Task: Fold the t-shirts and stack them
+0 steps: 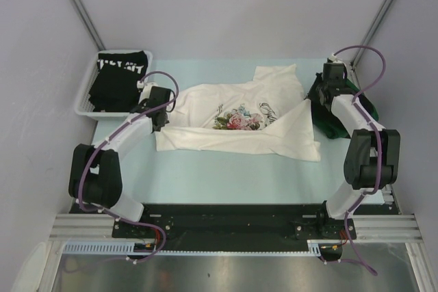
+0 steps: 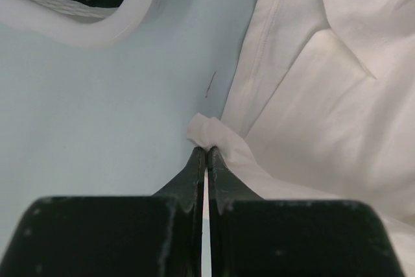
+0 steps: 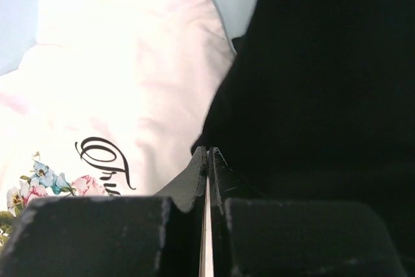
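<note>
The white t-shirt (image 1: 236, 117) with the floral print and black script lies spread and partly folded at the middle of the table. My left gripper (image 1: 161, 120) is shut on a pinch of its left edge (image 2: 207, 133), low over the table. My right gripper (image 1: 316, 95) is shut at the shirt's right corner, where the white cloth (image 3: 130, 82) meets the dark green t-shirt (image 1: 337, 124) (image 3: 324, 95); the corner rises up to its tips (image 3: 209, 152). A black t-shirt with white lettering (image 1: 122, 66) lies in the basket.
The white mesh basket (image 1: 87, 100) stands at the back left, and its rim (image 2: 97, 27) is close to my left gripper. The dark green t-shirt is heaped at the right edge under my right arm. Grey walls close in the table.
</note>
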### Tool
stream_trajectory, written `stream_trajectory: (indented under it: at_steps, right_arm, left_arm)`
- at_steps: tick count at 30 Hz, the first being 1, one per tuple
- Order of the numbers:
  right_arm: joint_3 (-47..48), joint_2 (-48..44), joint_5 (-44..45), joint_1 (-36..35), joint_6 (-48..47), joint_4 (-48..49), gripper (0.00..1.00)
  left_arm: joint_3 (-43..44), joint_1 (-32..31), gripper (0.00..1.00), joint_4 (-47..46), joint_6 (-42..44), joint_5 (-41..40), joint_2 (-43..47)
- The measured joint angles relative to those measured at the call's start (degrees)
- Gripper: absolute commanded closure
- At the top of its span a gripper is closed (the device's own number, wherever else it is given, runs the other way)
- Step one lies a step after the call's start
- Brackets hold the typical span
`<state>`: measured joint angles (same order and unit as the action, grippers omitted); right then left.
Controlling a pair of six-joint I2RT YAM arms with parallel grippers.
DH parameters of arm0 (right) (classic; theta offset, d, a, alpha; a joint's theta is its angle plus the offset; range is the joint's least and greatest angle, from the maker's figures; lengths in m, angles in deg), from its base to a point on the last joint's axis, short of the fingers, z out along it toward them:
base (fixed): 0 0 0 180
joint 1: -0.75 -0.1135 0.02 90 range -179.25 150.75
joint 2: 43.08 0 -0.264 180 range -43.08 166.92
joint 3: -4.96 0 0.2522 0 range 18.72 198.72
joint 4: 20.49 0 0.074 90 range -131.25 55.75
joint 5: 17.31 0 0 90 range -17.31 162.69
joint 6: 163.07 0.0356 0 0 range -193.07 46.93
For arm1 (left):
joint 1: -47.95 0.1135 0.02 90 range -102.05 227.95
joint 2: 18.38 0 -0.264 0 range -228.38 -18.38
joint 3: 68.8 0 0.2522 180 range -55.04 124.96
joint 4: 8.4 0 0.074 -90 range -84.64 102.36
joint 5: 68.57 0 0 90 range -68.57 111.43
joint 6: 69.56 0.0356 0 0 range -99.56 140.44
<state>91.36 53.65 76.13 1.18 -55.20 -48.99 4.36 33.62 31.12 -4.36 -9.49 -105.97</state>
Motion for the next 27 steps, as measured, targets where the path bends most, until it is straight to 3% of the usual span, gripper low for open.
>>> stream_trajectory:
  at_steps: [23,26,27]
  right_arm:
    - [4.04,5.64,-1.38,0.44,-3.43,-0.46,1.0]
    - [5.68,6.88,-1.36,0.44,-3.45,-0.92,0.89]
    - [6.05,7.26,-1.36,0.44,-3.48,-1.01,0.79]
  left_arm:
    - [4.94,2.51,1.0,-1.2,3.1,0.74,-6.51]
    - [5.49,2.51,0.96,-1.18,3.69,1.14,-7.04]
    - [5.68,2.51,0.91,-1.18,3.89,1.27,-7.17]
